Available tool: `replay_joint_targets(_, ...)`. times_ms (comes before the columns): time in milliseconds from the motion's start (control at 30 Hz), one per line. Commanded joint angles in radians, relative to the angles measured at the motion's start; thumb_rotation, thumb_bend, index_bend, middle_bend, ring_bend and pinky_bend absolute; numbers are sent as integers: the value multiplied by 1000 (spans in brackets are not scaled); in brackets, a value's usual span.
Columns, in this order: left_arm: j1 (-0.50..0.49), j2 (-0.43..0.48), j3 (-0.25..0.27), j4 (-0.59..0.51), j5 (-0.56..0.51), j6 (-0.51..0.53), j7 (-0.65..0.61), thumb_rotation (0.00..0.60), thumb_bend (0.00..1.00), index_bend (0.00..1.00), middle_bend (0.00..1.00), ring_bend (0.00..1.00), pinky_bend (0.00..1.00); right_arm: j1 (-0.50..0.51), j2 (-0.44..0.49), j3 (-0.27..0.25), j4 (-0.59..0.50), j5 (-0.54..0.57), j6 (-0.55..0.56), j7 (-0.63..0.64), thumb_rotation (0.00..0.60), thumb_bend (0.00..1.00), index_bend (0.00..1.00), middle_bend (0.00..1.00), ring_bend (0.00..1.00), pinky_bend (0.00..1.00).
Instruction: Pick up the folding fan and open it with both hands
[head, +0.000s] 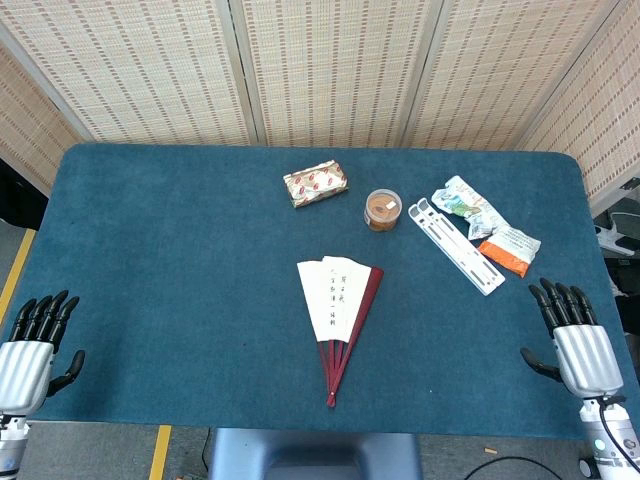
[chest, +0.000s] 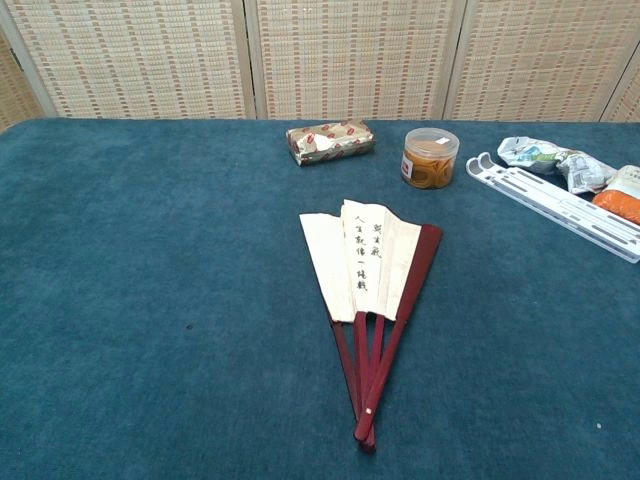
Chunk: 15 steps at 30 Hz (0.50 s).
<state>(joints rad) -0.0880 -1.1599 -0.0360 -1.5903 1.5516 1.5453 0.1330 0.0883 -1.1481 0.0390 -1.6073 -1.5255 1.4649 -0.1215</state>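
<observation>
Both hands empty, fingers apart: left hand (head: 30, 350), right hand (head: 578, 345) at table (head: 150, 250) edges; folding fan (head: 338, 310) partly spread, midway between, well apart.

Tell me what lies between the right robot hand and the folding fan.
Nothing: in the head view, only bare blue tabletop separates the right robot hand from the folding fan.

Paper-leaved folding fan (chest: 365, 290) with glossy dark-red ribs on matt napped table (chest: 150, 300).
</observation>
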Motion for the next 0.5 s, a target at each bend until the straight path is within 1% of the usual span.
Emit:
replay_joint_targets(33,1,-3,-2,-5,-9,-9,7,600,406,0,0,0,32,3,-3,-1,1,3,-8,-10,552,163,0,0,0,0)
replay_joint_targets(167,-2,-7,-5,-2,-13,-15,6,600,407,0,0,0,32,16,-20,-5,14,-31,-11,-4,552,163,0,0,0,0)
replay_joint_targets(233,-4,-7,-7,-2,-17,-18,2,600,407,0,0,0,32,39,-50,0,41,-88,6,6,553,163,15,0,0,0)
replay_joint_targets(300,-7,-5,-9,-3,-16,-20,-2,600,406,0,0,0,32,71,-85,2,81,-153,12,5,554,163,67,0,0,0)
replay_joint_targets(367,-9,-3,-11,-1,-18,-22,-9,600,406,0,0,0,32,114,-122,5,114,-207,-8,-20,554,163,149,0,0,0)
replay_joint_targets(400,-9,-3,-11,0,-18,-23,-12,600,407,0,0,0,32,135,-136,9,123,-225,-23,-33,554,163,169,0,0,0)
replay_joint_targets(433,-12,-2,-12,-2,-18,-25,-15,600,407,0,0,0,32,164,-152,12,135,-240,-53,-54,554,163,199,0,0,0)
replay_joint_targets(500,-13,1,-11,-5,-21,-30,-15,600,407,0,0,0,31,217,-175,16,142,-253,-124,-90,554,163,227,0,0,0)
